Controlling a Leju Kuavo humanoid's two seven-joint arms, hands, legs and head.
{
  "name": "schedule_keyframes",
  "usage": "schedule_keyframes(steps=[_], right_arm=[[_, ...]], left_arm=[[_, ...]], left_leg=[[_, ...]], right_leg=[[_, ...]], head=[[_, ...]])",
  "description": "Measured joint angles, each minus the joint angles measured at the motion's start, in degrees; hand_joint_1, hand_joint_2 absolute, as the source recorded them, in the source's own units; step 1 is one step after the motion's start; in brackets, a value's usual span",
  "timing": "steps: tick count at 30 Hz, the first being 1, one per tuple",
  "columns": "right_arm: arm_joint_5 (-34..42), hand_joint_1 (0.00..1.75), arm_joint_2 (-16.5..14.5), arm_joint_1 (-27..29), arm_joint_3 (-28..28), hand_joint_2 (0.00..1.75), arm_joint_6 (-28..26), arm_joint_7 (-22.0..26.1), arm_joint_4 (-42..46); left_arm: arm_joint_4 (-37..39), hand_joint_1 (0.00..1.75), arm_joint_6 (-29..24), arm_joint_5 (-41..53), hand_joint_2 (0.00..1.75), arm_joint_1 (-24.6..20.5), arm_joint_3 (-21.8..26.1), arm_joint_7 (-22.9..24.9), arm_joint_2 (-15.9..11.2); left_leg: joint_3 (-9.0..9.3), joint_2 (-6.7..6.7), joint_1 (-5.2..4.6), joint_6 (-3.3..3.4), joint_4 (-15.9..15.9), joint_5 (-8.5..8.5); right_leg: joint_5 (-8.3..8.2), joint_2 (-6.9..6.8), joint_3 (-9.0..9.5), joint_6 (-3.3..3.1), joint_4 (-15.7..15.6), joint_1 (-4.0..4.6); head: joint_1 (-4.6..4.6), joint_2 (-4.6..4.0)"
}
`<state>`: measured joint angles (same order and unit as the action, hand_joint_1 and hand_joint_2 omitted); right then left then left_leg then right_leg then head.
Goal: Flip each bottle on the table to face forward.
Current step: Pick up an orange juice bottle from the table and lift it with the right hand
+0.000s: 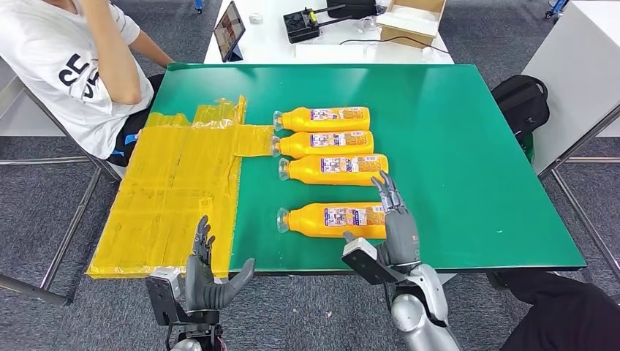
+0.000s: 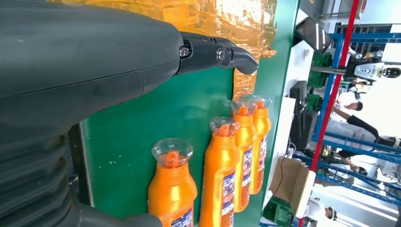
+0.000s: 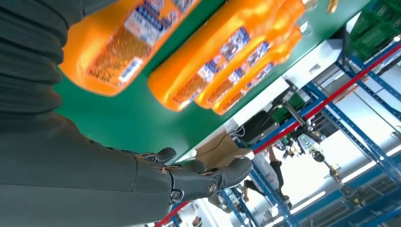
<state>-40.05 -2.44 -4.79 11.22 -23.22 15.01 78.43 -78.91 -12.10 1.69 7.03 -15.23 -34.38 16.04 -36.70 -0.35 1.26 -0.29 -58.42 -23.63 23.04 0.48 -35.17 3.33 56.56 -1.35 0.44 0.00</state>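
Right robot hand point(image 1: 395, 219), fingers spread and empty, covers the nearest bottle point(image 1: 329, 219) base; its label print seems unreadable; left robot hand point(image 1: 208, 274) likewise empty

green table top point(image 1: 453, 139) mid-frame | wrinkled yellow plastic sheet point(image 1: 175, 190) taped over its left part | seated person in white printed T-shirt point(image 1: 66, 66) upper left | white desk point(image 1: 278, 44) top centre: dark tablet point(image 1: 229, 31), black device with antenna point(image 1: 302, 25), open cardboard box point(image 1: 411, 20) | black backpack point(image 1: 520, 102) on floor, right
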Motion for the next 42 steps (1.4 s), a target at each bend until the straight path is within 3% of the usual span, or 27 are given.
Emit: schedule_keyframes(steps=[11,18,27,42], right_arm=[[-7.41,0.0,4.06,-5.47,0.61,1.75,10.13,-10.61,-4.77],[-8.27,0.0,5.49,-8.51,2.84,1.75,15.08,-11.95,-9.82],[-3.97,0.0,6.33,-15.96,6.99,1.75,21.41,-9.36,-20.37],[-3.57,0.0,9.0,-21.85,11.5,1.75,20.96,-10.93,-27.77]], left_arm=[[0.59,0.0,2.6,1.68,1.75,-0.18,0.31,1.31,0.27],[1.5,0.0,3.62,2.34,1.75,-0.36,0.67,1.62,0.53],[3.49,0.0,4.43,2.96,1.75,-1.39,0.78,1.98,0.66],[5.03,0.0,4.09,3.08,1.75,-1.68,1.18,2.4,0.66]], left_leg=[[-0.06,-0.03,-0.02,0.02,0.0,-0.04],[-0.07,0.0,-0.01,0.02,0.0,-0.04],[-0.07,-0.01,-0.01,0.04,0.0,-0.01],[-0.06,-0.03,-0.02,0.04,0.0,-0.02]], right_leg=[[0.02,-0.02,0.0,0.0,0.0,-0.02],[0.02,-0.01,-0.02,0.0,0.0,0.0],[0.01,-0.01,-0.02,0.0,0.0,-0.01],[0.01,-0.02,-0.01,0.01,0.0,-0.01]], head=[[0.0,0.0],[-0.01,0.0],[0.0,0.0],[-0.01,0.0]])
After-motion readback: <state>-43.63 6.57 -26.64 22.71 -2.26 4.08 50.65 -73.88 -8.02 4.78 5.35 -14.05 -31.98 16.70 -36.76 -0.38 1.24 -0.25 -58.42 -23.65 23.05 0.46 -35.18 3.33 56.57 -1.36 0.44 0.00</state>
